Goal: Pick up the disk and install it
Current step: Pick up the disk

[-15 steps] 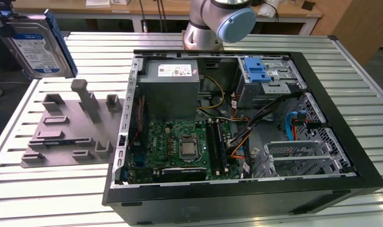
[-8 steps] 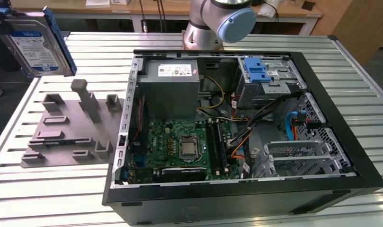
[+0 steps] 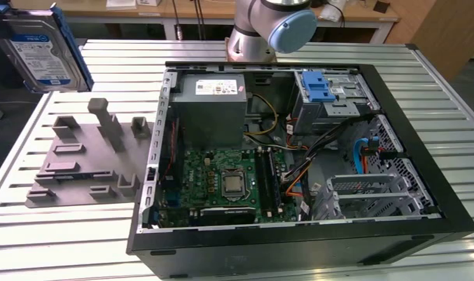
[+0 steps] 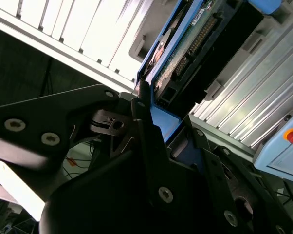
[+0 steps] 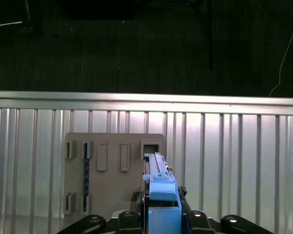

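A slatted metal table carries an open black computer case toward the exterior view's right. Inside the case are a motherboard, a grey power supply and a drive cage with a blue latch. To the exterior view's left of the case lies a grey fixture plate with upright holders. The disk hangs in the air over the table's far corner on the exterior view's left, well apart from the case, with its label facing the camera. In the second wrist view the gripper is clamped on the disk, with black fingers either side of its blue rail. The disk is probably rigid, dense and sensitive to knocks. Its railed edges look a safer hold than the exposed circuit board.
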{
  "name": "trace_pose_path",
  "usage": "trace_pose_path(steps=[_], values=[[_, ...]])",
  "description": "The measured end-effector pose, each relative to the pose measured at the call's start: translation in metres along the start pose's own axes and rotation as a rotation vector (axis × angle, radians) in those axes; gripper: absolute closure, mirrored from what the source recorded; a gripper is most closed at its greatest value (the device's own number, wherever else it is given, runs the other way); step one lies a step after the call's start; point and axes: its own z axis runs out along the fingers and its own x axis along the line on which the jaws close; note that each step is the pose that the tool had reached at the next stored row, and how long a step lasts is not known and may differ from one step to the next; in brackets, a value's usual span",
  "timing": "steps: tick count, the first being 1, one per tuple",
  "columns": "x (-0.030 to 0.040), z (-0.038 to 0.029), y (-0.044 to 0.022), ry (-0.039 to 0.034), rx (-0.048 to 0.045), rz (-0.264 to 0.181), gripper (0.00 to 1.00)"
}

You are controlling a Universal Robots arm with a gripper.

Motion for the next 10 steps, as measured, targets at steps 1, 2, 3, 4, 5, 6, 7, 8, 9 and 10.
trace_pose_path(steps=[1, 2, 3, 4, 5, 6, 7, 8, 9, 10], values=[[0.0000, -0.0008, 0.0000, 0.0000, 0.0000, 0.000, 0.64], [0.0000, -0.0016, 0.0000, 0.0000, 0.0000, 0.000, 0.64], [0.0000, -0.0024, 0.0000, 0.0000, 0.0000, 0.000, 0.64], [0.0000, -0.0031, 0.0000, 0.0000, 0.0000, 0.000, 0.64], [0.0000, -0.0039, 0.0001, 0.0000, 0.0000, 0.000, 0.64], [0.0000, -0.0046, 0.0001, 0.0000, 0.0000, 0.000, 0.64], [0.0000, -0.0054, 0.0001, 0.0001, 0.0000, 0.000, 0.64], [0.0000, -0.0062, 0.0001, 0.0000, 0.0000, 0.000, 0.64], [0.0000, -0.0069, 0.0001, 0.0000, 0.0000, 0.000, 0.64], [0.0000, -0.0076, 0.0001, 0.0000, -0.0001, 0.000, 0.64]])
